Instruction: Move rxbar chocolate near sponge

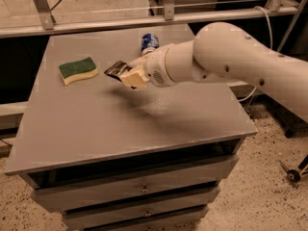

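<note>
The rxbar chocolate (114,70) is a thin black-wrapped bar, held in my gripper (129,74) and lifted off the grey table (120,124). Only its left end shows past the pale fingers; a shadow lies on the table below it. The gripper is shut on the bar at the end of my white arm, which reaches in from the right. The sponge (78,70), green top over yellow foam, lies flat on the table's left part, a short way left of the bar.
A blue soda can (149,42) lies on its side at the back of the table, just behind my wrist. The table has drawers below its front edge. Metal rails run behind the table.
</note>
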You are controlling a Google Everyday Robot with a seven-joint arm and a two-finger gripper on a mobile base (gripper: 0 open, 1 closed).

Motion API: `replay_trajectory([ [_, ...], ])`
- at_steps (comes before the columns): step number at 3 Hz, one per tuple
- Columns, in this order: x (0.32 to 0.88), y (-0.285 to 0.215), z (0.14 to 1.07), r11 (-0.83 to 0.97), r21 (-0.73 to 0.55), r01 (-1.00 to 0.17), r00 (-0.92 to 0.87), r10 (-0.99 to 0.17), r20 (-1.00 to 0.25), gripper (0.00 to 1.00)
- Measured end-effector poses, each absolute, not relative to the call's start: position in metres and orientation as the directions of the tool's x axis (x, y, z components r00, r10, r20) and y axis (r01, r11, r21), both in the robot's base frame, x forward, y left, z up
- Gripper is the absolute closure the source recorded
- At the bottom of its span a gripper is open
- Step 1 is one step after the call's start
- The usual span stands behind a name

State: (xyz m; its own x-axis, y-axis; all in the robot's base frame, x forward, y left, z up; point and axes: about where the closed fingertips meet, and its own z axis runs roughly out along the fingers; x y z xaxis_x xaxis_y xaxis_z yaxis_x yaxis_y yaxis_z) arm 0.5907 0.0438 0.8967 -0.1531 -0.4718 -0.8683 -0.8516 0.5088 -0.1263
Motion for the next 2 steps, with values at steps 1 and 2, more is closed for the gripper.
replay_trajectory([
  [1, 0.607, 0.059, 0.9, 0.478, -0.117, -0.87, -0.13, -0.453, -0.882, 1.0],
  [2, 0.622, 0.078, 0.878, 0.458, -0.08, -0.885, -0.151, -0.446, -0.882, 1.0],
])
